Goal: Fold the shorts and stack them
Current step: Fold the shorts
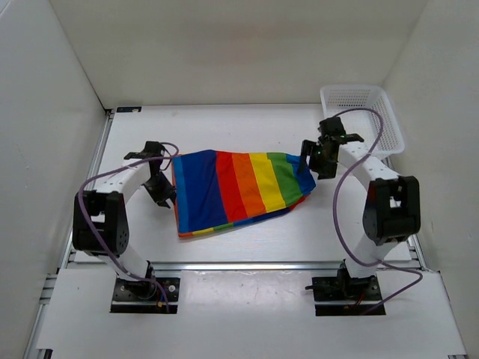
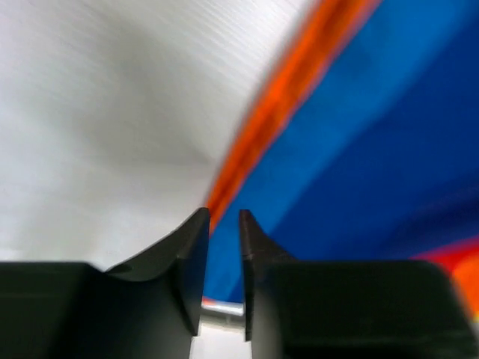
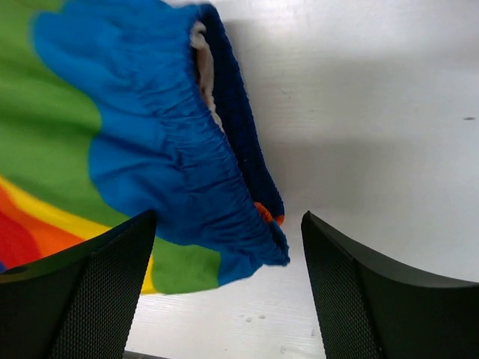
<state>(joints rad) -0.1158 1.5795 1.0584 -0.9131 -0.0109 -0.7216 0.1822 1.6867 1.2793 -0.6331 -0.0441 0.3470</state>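
The shorts (image 1: 236, 191) lie flat in the middle of the white counter (image 1: 247, 254), between the 2 arms. Their stripes go blue, red, orange, yellow, green from left to right. The left tool (image 1: 163, 191) is just beside the blue left edge of the shorts. Its 2 fingers (image 2: 191, 254) are only a little bit apart, a narrow gap with nothing in it. The right tool (image 1: 314, 158) is at the green right end, by the blue stretchy waistband. It is wide apart and holds nothing. A white basket (image 1: 367, 112) stands in the far right corner
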